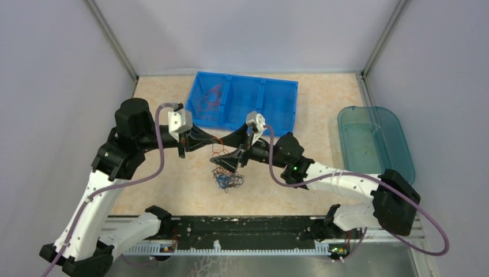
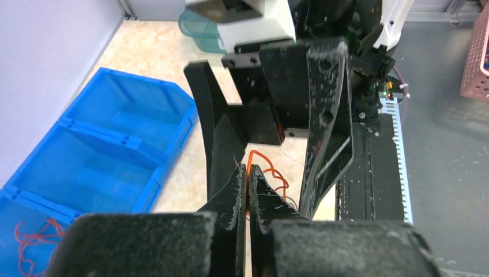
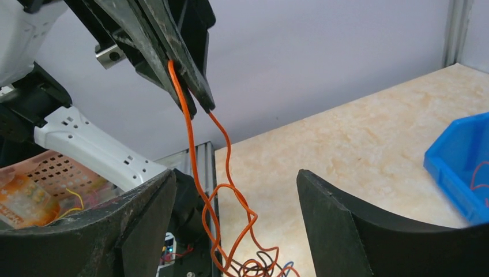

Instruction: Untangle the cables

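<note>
Above one cable clump (image 1: 228, 180), the left gripper (image 2: 248, 176) pinches one orange cable (image 3: 190, 135)

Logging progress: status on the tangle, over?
Left tool shut on orange wire, wire hanging. Right tool open, close by. Clump tangled below. Nothing blocking.

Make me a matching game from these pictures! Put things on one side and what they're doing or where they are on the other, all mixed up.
Things:
1. left hand
2. right hand
3. orange wire
4. teal tray

States or places:
A. open wide
B. over on the right side
C. pinched shut
D. dangling down to the clump of cables

Pairs: 1-C, 2-A, 3-D, 4-B
</note>
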`<move>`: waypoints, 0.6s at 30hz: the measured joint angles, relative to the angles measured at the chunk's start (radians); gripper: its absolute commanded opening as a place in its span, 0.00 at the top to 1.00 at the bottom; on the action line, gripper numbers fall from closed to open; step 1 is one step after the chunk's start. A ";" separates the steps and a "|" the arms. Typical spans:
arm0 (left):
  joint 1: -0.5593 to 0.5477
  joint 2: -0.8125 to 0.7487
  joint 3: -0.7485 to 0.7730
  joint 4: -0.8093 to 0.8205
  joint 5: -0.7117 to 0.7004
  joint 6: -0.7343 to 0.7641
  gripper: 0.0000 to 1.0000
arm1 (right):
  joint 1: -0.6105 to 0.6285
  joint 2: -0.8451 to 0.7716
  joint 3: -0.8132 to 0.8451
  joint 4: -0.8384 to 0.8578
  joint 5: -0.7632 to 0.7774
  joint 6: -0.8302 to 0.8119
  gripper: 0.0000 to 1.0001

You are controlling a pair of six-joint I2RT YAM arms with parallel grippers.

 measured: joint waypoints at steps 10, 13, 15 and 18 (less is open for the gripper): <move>-0.005 0.039 0.143 0.002 0.011 -0.026 1.00 | 0.050 0.127 0.019 0.067 0.017 0.009 0.34; -0.005 0.057 0.201 0.003 0.016 -0.026 1.00 | 0.065 0.151 0.005 0.080 0.029 0.014 0.36; -0.005 0.071 0.238 0.006 0.021 -0.028 1.00 | 0.070 0.160 -0.022 0.106 0.039 0.021 0.37; -0.005 0.091 0.291 0.012 0.025 -0.032 1.00 | 0.071 0.178 -0.063 0.130 0.055 0.029 0.39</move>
